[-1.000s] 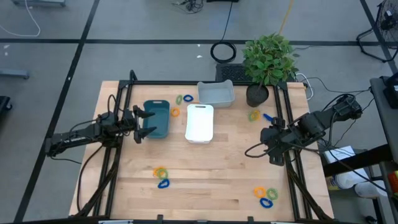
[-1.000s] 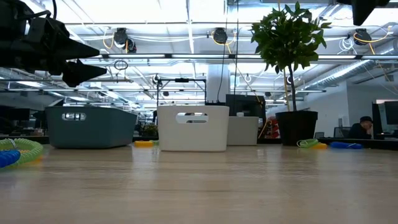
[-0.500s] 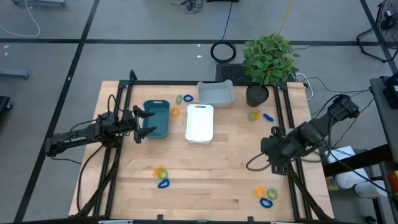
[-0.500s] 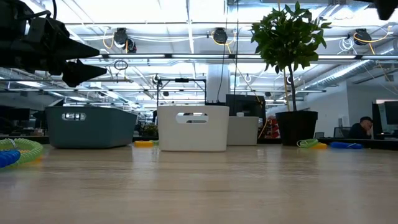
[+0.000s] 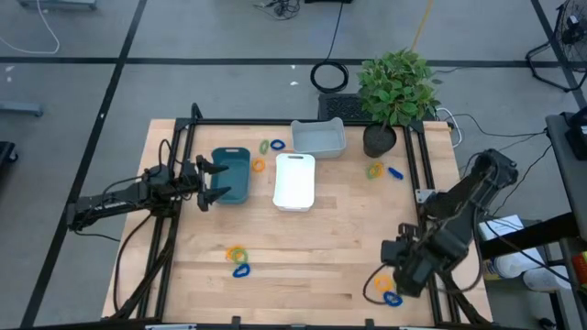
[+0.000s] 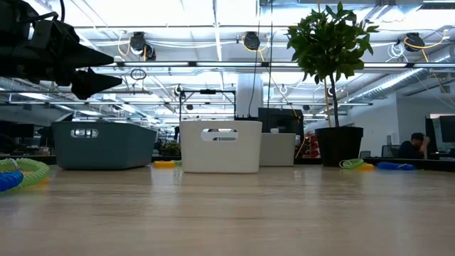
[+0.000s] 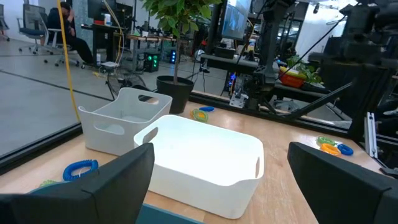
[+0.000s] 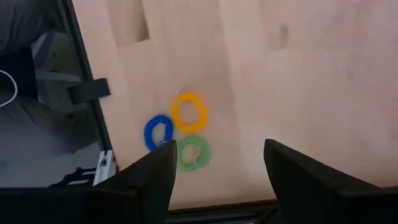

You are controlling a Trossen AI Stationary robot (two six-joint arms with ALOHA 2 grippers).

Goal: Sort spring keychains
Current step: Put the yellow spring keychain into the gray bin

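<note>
Spring keychains [image 8: 184,129] lay in a blue, orange and green trio near the table's [image 5: 330,247] corner, right pincer [image 8: 216,171] hovering above them, fingers apart, holding nothing. Left pincer [image 5: 216,181] hung spread wide and empty over the teal tray [image 5: 232,174], beside the white tray [image 5: 294,181].

Spring keychains [image 8: 188,112] were blue, orange-yellow, green; trays teal [image 5: 232,174], white [image 5: 294,181], pale grey [image 5: 318,137]; counter [image 5: 303,247] light wood.
</note>
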